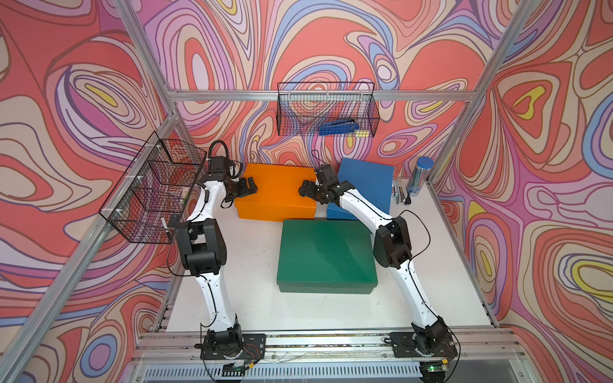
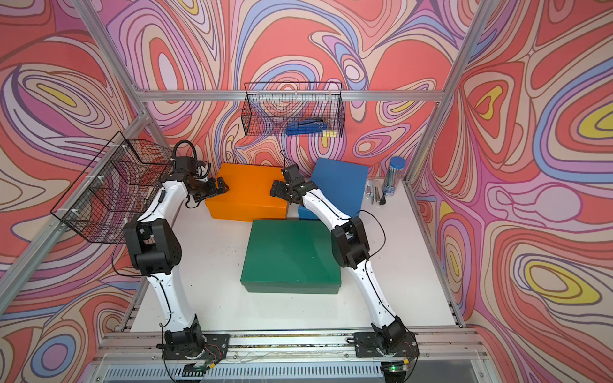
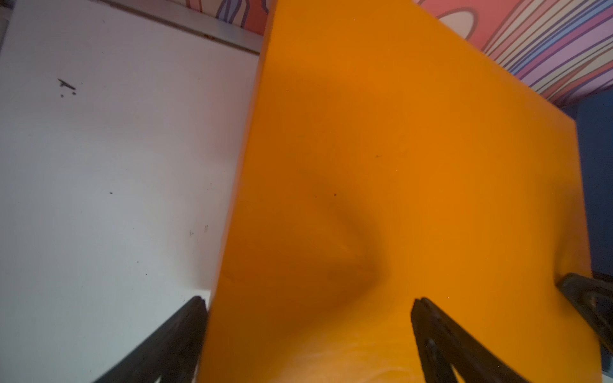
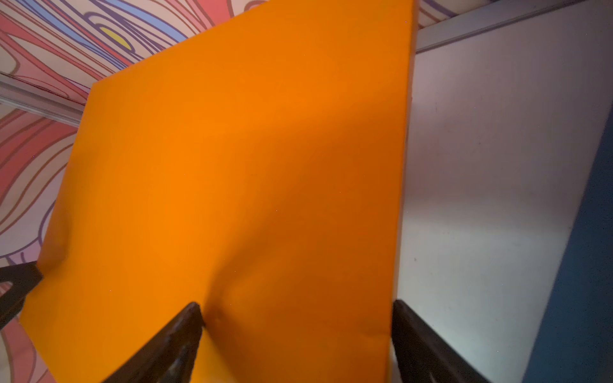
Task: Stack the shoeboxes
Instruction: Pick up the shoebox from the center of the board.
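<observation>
In both top views the orange shoebox (image 1: 278, 192) sits flat on the white tabletop (image 1: 252, 265), far from me and in the middle. The left claw (image 1: 250, 188) is at its left end and the right claw (image 1: 303, 190) is at its right end. The green shoebox (image 1: 325, 255) lies just beside it, nearer to me. The blue shoebox (image 1: 368, 179) is at the far right and looks tipped up at the back.

I think the job now is to take the orange one by both ends and set it on another box. Both claws should squeeze at the same height and lift together, so the box does not tip and the lid does not pop off. It must go high enough to clear the green lid.

The blue shoebox is close behind the right claw and could get bumped. A black wire basket (image 1: 139, 179) hangs near the left arm's elbow, and a second wire basket (image 1: 292, 112) hangs on the far wall. A blue-capped tube (image 1: 421, 175) stands in the far right corner, well apart.

In the left wrist view the left claw is spread wide. One finger (image 3: 434, 331) is over the orange lid and the other finger (image 3: 185, 331) is off the edge, over the tabletop. I see no real grip.

In the right wrist view the right claw is spread wide too. One finger (image 4: 179, 335) is over the lid and the other finger (image 4: 414, 335) is just beside the box's edge. It has the box's right end between its fingers.
</observation>
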Available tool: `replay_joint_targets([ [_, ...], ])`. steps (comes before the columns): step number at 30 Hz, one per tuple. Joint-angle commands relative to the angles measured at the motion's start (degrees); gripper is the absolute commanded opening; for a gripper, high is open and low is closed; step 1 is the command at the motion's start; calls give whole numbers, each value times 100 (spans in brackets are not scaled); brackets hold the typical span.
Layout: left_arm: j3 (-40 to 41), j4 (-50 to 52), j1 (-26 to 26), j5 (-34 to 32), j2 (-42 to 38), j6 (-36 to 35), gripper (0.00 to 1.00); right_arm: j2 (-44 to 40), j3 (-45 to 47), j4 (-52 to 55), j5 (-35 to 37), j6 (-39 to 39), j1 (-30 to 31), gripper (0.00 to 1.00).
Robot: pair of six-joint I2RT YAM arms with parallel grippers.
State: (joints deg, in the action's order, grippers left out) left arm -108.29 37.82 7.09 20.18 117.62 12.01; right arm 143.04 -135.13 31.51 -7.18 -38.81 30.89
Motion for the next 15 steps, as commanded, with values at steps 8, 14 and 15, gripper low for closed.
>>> replay_joint_targets([
  [8, -180, 167, -620, 1391, -874, 416, 96, -817, 74, -1111, -1364, -244, 409, 88],
  [14, 69, 217, -735, 1381, -1148, 426, 96, -1110, 250, -1281, -1422, -351, 409, 88],
  [15, 111, 208, -757, 1369, -1207, 431, 96, -1159, 259, -1285, -1435, -363, 409, 88],
])
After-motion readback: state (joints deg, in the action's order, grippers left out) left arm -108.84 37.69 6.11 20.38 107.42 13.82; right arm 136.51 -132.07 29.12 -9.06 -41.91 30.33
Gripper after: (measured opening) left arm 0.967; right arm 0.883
